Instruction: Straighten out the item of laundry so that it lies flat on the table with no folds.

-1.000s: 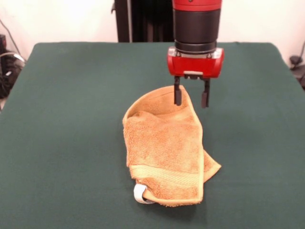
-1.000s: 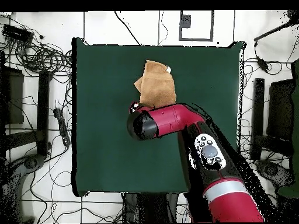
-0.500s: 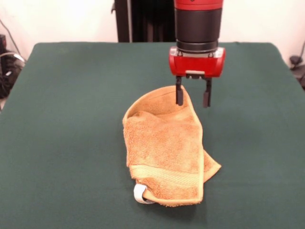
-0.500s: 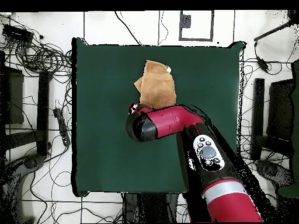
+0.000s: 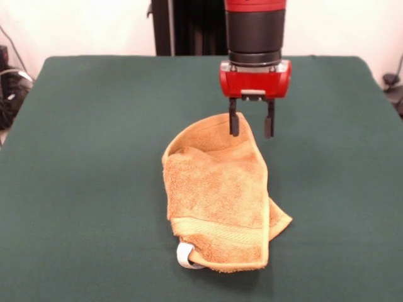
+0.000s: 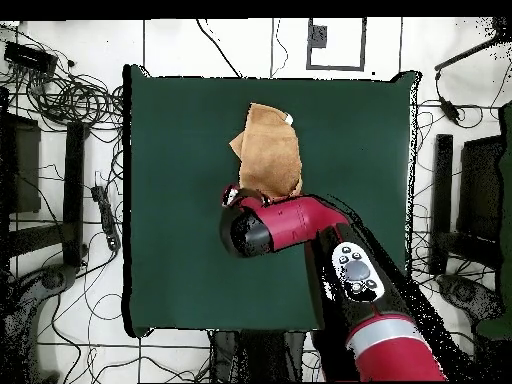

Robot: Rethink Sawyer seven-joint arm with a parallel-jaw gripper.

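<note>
The orange-tan towel [image 5: 217, 198] lies folded over on the dark green table [image 5: 94, 157], with a raised curled fold at its far end, a woven band near the front hem and a white tag loop [image 5: 186, 257] at the front. In the overhead view the towel [image 6: 268, 148] sits near the table's [image 6: 180, 250] upper middle. My gripper [image 5: 251, 123] hangs open and empty just above the towel's far right edge, one finger over the cloth, the other over bare table. In the overhead view the arm [image 6: 290, 222] covers the gripper.
The table's edges show on all sides in the overhead view. Cables [image 6: 60, 95] and stands lie on the floor around it. The robot's dark pedestal [image 5: 189, 28] stands behind the table's far edge.
The gripper has barely moved in the front view, staying open. The towel has not moved.
</note>
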